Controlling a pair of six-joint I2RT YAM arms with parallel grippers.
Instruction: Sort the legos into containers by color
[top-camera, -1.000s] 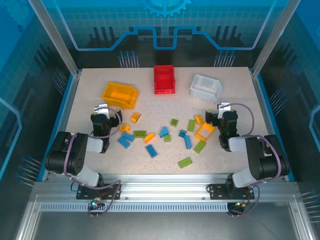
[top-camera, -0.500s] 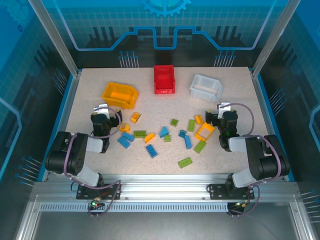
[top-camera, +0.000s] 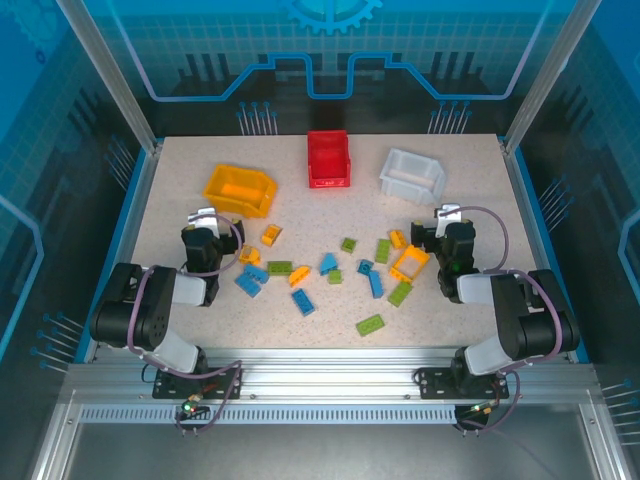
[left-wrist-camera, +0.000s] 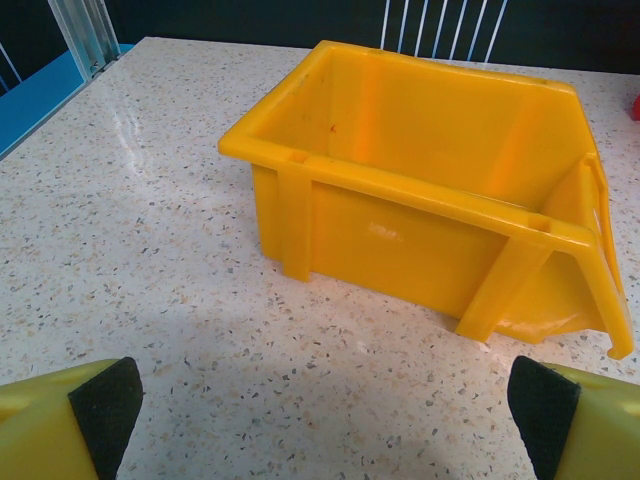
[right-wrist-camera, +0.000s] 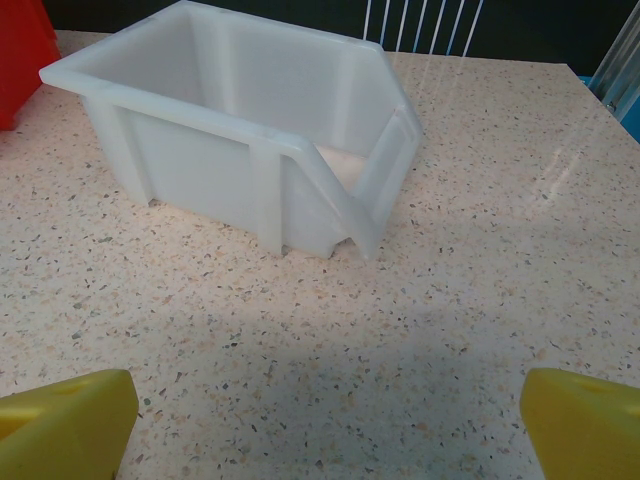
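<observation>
- Change since a second ago: none; arms, bins and bricks lie as before.
- left gripper (left-wrist-camera: 325, 410): yellow fingers wide apart, empty; tips in view, the rest cut off by the frame.
- yellow-orange open-top plastic bin (left-wrist-camera: 420, 180): at the table's 11 o'clock, dead ahead of the left gripper.
- right gripper (right-wrist-camera: 325, 420): fingers wide apart, empty.
- translucent white plastic bin (right-wrist-camera: 230, 130): table's 1 o'clock; floor mostly hidden by its near wall.
- red plastic bin (top-camera: 328, 158): table's 12 o'clock.
- small blue, green and yellow-orange studded legos (top-camera: 330, 272): loose on the speckled table (top-camera: 260, 325), centre, between the grippers.
</observation>
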